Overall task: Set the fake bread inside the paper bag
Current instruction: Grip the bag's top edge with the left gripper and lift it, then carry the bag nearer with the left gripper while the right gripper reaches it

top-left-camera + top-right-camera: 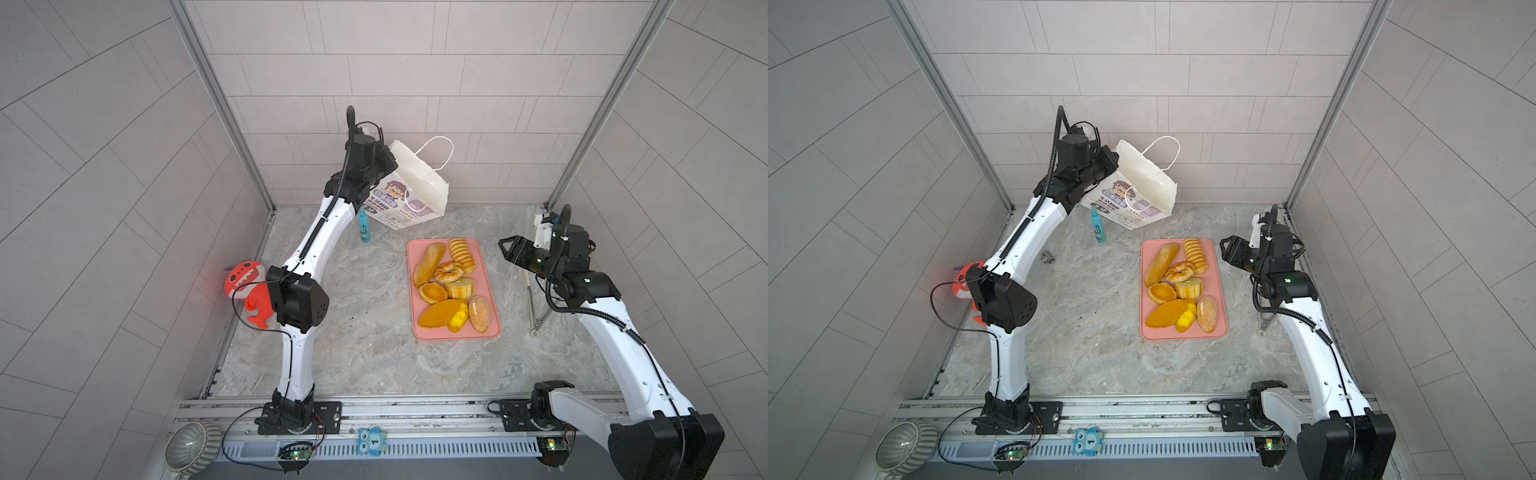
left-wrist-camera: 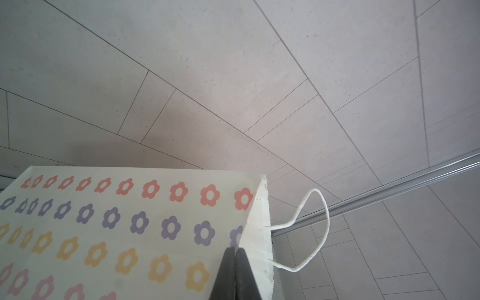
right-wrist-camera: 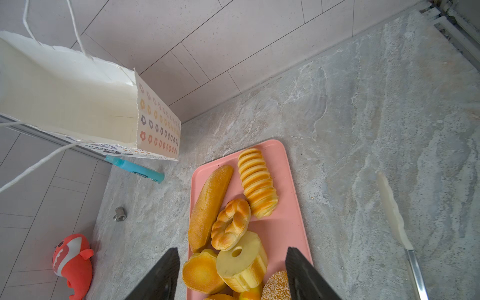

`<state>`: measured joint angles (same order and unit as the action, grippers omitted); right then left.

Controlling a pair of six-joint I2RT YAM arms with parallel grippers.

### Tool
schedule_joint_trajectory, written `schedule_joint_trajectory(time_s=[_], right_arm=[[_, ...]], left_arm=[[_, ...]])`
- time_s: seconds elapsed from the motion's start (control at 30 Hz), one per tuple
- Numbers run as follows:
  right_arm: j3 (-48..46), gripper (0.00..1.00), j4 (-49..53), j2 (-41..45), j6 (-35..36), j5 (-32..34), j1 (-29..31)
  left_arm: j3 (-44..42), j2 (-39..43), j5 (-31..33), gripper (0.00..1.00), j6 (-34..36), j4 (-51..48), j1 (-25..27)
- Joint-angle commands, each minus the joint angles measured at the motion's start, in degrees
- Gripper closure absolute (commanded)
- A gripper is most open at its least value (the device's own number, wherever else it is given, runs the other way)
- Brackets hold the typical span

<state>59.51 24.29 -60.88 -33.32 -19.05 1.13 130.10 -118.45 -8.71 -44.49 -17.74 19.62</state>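
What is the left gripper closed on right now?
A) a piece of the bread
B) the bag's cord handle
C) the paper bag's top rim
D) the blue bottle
C: in the left wrist view the left gripper is pinched shut on the rim of the paper bag, next to the flower rows, while the cord handle hangs free beside it.

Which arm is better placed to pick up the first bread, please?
Right, probably: the right pincer, open, points at the fake bread; the left pincer is shut on the paper bag.
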Motion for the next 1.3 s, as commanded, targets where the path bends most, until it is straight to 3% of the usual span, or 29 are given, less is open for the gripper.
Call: schedule_joint_trajectory(time_s=[0.0,0.27,0.53,0.7,0.87,1.03,1.27], right_arm=[[-0.88,0.34,0.67,1.73,-0.6,0.85,0.4],[-0.97,0.34,1.61,2.91,-0.08,2.16,1.73],[-0.84,0.35,2.68,4.89,0.63,2.78,2.87],[-0.28,0.35,3.28,5.37,0.8,2.79,3.9],[1.19,0.34,4.85,5.62,2.0,4.25,6.84],[3.17,0.34,6.9,5.16,2.96,7.12,11.29],[4.97,0.34,8.57,2.89,4.26,11.86,20.58]], left_arm=[[-3.06,4.89,-2.33,1.0,-2.57,4.67,-0.32],[-8.11,11.91,-4.87,1.0,-3.94,8.75,-0.37],[-11.3,20.09,-6.58,1.0,-6.06,5.65,-0.3],[-18.64,28.95,-4.4,1.0,-7.25,1.69,-0.36],[-24.64,37.28,-1.77,1.0,-7.27,-8.39,-0.8],[-36.31,48.35,2.13,1.0,-8.55,-13.95,-1.43],[-50.28,58.8,-0.36,1.0,-14.1,-17.26,-2.75]])
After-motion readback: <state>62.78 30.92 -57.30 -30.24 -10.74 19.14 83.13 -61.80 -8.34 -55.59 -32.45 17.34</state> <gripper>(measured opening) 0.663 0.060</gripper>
